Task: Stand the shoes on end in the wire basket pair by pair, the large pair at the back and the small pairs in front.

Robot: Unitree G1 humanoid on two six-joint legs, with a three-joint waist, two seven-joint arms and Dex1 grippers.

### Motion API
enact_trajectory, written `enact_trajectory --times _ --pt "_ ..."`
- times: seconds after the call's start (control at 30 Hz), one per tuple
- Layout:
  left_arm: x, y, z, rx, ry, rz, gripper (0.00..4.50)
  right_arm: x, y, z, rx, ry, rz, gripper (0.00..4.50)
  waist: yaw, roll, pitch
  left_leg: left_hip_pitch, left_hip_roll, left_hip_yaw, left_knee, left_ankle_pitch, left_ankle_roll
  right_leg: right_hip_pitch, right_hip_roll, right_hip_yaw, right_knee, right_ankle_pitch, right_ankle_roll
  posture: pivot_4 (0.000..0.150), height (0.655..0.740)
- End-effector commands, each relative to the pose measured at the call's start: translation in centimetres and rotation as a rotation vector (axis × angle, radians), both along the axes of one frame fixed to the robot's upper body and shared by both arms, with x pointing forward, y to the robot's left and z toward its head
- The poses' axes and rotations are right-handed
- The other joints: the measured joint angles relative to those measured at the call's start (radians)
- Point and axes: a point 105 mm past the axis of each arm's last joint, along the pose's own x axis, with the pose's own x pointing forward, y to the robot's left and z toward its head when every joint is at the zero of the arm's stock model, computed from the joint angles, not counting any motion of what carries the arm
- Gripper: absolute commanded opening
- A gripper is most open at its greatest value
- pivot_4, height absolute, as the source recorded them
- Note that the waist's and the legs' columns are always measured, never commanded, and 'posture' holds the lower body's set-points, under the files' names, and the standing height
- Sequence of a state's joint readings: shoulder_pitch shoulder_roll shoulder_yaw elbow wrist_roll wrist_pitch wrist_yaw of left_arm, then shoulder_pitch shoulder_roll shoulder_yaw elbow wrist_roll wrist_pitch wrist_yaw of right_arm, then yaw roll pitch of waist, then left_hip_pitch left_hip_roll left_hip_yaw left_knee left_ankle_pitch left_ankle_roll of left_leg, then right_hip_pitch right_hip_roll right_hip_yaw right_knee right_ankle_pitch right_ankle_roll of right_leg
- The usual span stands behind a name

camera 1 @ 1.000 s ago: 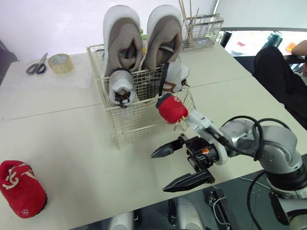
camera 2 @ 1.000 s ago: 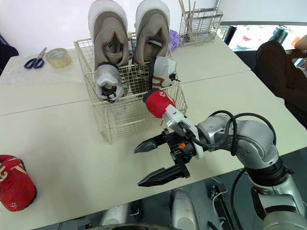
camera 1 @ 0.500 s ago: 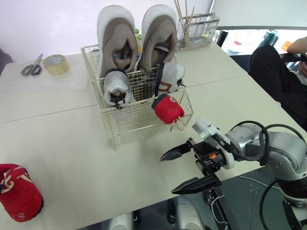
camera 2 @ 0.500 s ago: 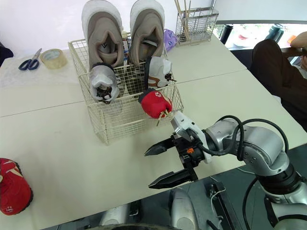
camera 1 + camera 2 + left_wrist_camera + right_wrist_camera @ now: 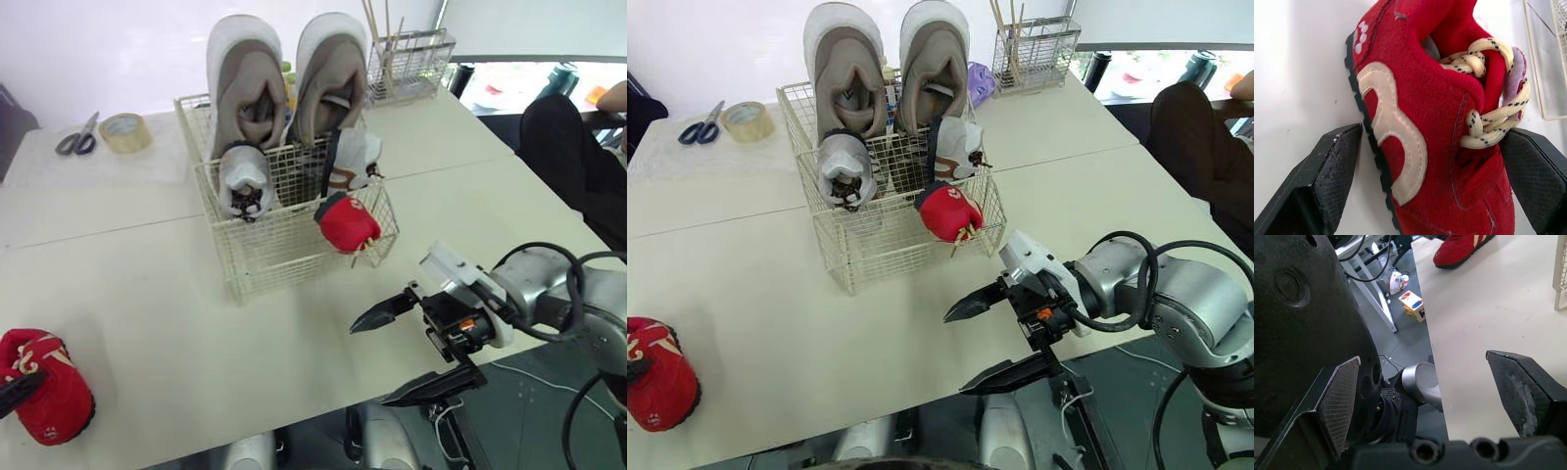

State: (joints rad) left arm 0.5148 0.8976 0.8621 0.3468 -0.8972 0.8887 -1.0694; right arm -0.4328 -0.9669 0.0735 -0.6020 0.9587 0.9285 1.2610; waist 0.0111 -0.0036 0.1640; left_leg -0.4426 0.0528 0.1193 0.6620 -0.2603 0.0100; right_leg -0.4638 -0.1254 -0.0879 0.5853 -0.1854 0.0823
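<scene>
Both agape at cream table (image 5: 147,274): left jaws astride red shoe (image 5: 1415,112), right jaws empty, near edge above grey floor (image 5: 1410,333).

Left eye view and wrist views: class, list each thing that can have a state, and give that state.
wire basket, holding five shoes
large pair, on end at the basket's back
small white pair, on end before them
red shoe in basket, on end, front right
red shoe on table, not yet basketed
left gripper, open astride that shoe
right gripper, open, empty
scissors, shut
</scene>
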Motion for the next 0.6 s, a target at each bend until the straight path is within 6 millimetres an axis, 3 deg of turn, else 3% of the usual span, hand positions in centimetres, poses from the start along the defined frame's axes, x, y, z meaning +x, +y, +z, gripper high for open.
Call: enact_trajectory --times 0.03,0.2,0.3,0.37,0.43,0.6 --pt "-0.2 -0.9 -1.5 -0.040 0.040 -0.002 3.72 -0.1 -0.3 0.3 -0.006 -0.028 0.006 4.50 0.003 0.001 -0.001 0.000 0.000 0.000 0.000 0.000 0.000 0.000 0.000 0.000 0.000 0.000 0.000 0.150 0.7400" --pt "-0.4 -1.2 -1.3 -0.039 0.013 0.022 1.41 -0.1 -0.4 0.2 -0.009 -0.029 -0.004 4.50 0.003 0.001 -0.001 0.000 -0.002 0.001 0.002 0.000 0.001 0.001 -0.003 0.000 0.000 0.000 0.000 0.150 0.7400" --pt "-0.2 -0.7 0.1 0.013 -0.060 0.083 0.29 0.2 -0.4 0.1 -0.012 -0.035 -0.016 4.50 0.001 -0.001 -0.001 0.000 -0.002 0.003 0.003 -0.001 0.002 0.001 -0.006 -0.004 0.000 0.000 0.000 0.150 0.7400" --pt "0.3 -0.8 1.6 0.054 -0.132 0.101 0.29 0.5 -0.4 0.1 -0.010 -0.046 -0.036 4.50 0.001 -0.004 -0.002 0.000 -0.002 0.004 0.003 -0.001 0.002 0.001 -0.009 -0.008 0.000 0.001 0.000 0.150 0.7400" --pt "1.4 -2.2 4.5 0.126 -0.250 0.069 0.29 1.3 -0.6 0.3 -0.003 -0.059 -0.083 4.50 0.002 -0.009 -0.003 0.000 -0.001 0.003 0.003 -0.001 0.002 0.001 -0.009 -0.009 0.001 0.001 0.000 0.150 0.7400" --pt "7.0 -8.6 15.9 0.406 -0.669 0.031 0.29 1.8 -1.4 0.0 -0.029 -0.047 -0.191 4.50 0.022 -0.018 -0.005 0.000 -0.001 -0.003 0.006 -0.001 0.002 0.006 -0.009 -0.012 0.001 0.001 -0.002 0.150 0.7400"
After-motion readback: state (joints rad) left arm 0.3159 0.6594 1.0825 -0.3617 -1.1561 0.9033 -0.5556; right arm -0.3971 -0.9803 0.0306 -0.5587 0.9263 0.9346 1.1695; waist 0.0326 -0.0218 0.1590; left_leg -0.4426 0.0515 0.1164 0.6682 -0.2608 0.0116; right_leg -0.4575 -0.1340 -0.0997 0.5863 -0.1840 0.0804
